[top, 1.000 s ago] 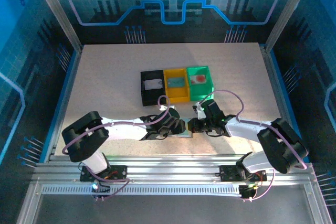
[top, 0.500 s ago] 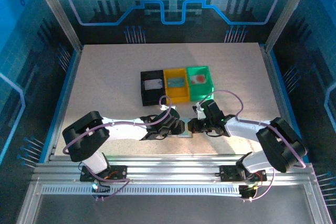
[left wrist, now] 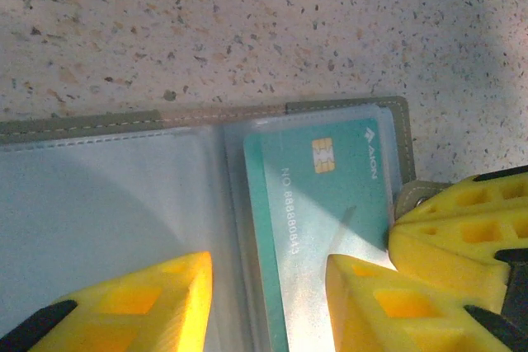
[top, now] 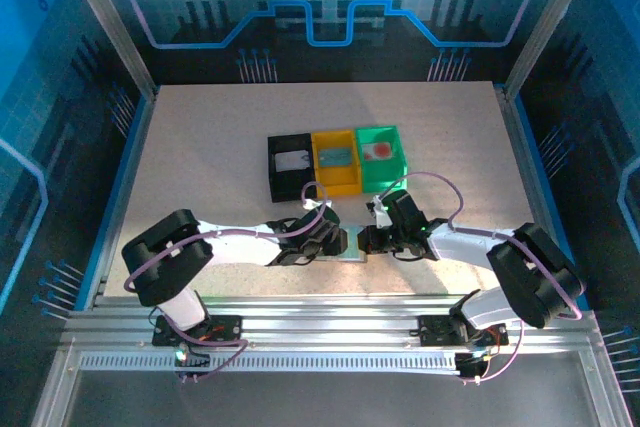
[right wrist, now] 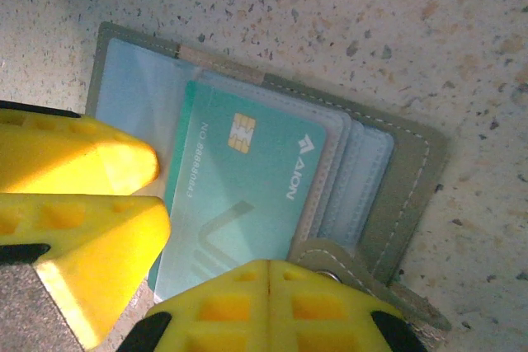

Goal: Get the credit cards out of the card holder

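Counting: one desk (top: 200, 147); three bins: black bin (top: 272, 182), yellow bin (top: 338, 185), green bin (top: 385, 179), one loose card (top: 290, 160) in each. One grey stitched card holder (right wrist: 396, 195) lies open at the desk's near edge. One teal card (right wrist: 247, 204) sits in its clear pocket: "AION", "NO 8888…". Left claw (left wrist: 266, 286) is spread, just over it; right claw (right wrist: 268, 286) is closed, beside the clasp tab.

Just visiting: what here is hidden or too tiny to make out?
Top view: left gripper and right gripper cover most of the card holder; cards in the bins are too small to read.
Left wrist view: the teal card's lower end is cut off by the bottom edge.
Right wrist view: the teal card hides whether pockets behind hold more.
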